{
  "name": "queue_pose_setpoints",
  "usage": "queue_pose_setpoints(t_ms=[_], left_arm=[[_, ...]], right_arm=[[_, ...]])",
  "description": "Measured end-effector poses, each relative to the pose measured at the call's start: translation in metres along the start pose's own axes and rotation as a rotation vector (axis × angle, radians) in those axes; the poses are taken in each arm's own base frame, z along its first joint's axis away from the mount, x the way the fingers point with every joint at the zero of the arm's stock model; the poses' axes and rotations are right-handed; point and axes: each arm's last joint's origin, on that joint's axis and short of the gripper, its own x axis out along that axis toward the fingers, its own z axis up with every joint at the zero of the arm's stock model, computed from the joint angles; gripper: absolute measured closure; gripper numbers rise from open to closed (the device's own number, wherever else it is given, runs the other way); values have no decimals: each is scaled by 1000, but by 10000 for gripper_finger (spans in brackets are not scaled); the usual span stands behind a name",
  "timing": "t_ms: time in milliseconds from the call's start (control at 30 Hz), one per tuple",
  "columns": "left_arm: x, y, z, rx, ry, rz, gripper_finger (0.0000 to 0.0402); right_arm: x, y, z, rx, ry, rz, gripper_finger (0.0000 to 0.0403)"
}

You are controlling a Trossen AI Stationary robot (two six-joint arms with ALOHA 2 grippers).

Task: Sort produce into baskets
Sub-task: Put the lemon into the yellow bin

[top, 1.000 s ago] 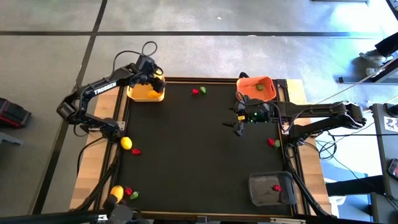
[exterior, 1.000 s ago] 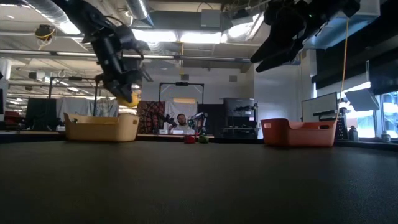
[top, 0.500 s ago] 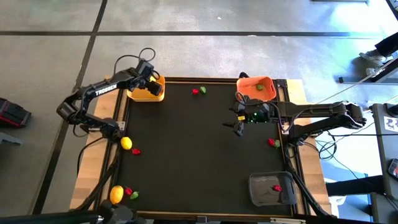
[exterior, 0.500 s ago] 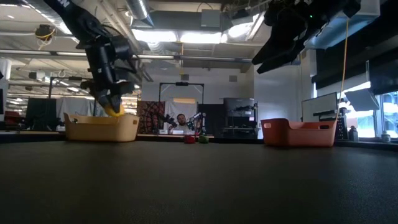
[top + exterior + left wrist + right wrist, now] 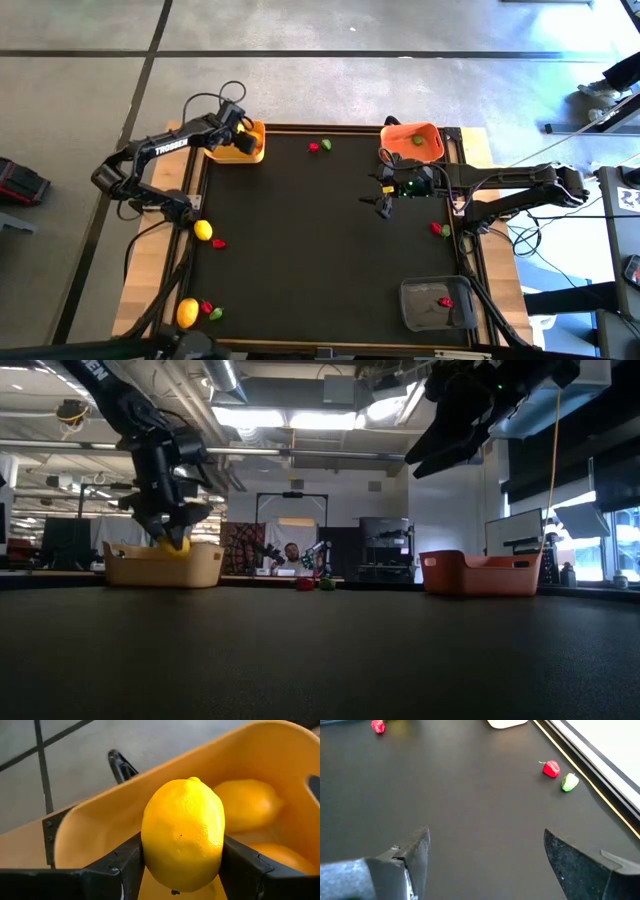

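floor (image 5: 90, 90): grey, dark seams | ceiling lights (image 5: 290, 420): on | windows (image 5: 600, 525): right | person (image 5: 290, 555): seated behind

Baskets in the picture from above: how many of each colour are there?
yellow basket: 1
orange basket: 1
grey basket: 1
Total: 3

Even, bright daylight fills the overhead view, with little shadow on the matte black tabletop (image 5: 320, 250); the table-level view is dim and backlit by glaring ceiling strip lights (image 5: 290, 418), leaving the arms as silhouettes; the glossy yellow oval lemon (image 5: 183, 834) is sharp, softly lit.
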Motion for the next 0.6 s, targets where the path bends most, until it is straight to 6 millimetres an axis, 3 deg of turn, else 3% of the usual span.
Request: queue_pose_setpoints(t_ms=[600], left_arm=[[10, 0, -7, -8, -39, -13, 195]], right_arm=[[0, 0, 0, 0, -1, -1, 84]])
